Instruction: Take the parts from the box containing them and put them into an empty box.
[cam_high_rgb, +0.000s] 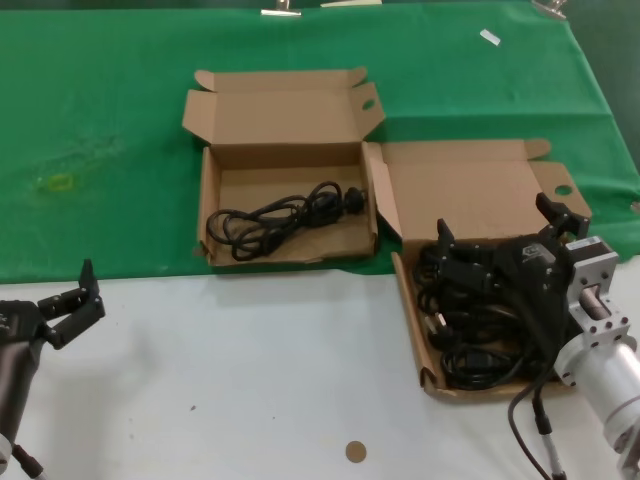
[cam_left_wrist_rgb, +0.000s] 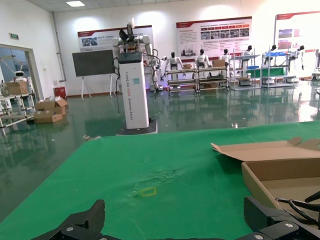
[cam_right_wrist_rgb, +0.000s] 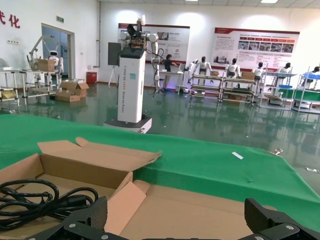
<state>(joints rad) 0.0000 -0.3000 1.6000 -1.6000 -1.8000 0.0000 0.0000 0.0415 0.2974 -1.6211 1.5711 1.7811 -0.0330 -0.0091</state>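
Two shallow cardboard boxes lay open on the surface (cam_high_rgb: 250, 350), which was white near the robot and covered by a green cloth (cam_high_rgb: 100, 120) farther back. The right-hand box (cam_high_rgb: 480, 180), nearer the robot, held a heap of tangled black cables (cam_high_rgb: 480, 335) that filled most of its tray; its lid leaned back with a round hole in the ear tab on the right. The left-hand box (cam_high_rgb: 290, 115) sat farther back on the cloth, just beside the first, their corners nearly touching, and it held one coiled black cable (cam_high_rgb: 285, 215) whose length ran roughly left to right, its plug end toward the right wall. Both boxes had their long sides running left to right and their lids hinged at the far edge. The right claw (cam_high_rgb: 500, 232) hung over the heap in the right-hand box with its fingers spread apart, clamped on nothing. The left claw (cam_high_rgb: 88, 292) waited well apart at the near left over the white part, its fingers also apart. A small brown disc (cam_high_rgb: 355, 452) lay on the white part near the front, and a small yellowish mark (cam_high_rgb: 58, 182) showed on the cloth at far left.
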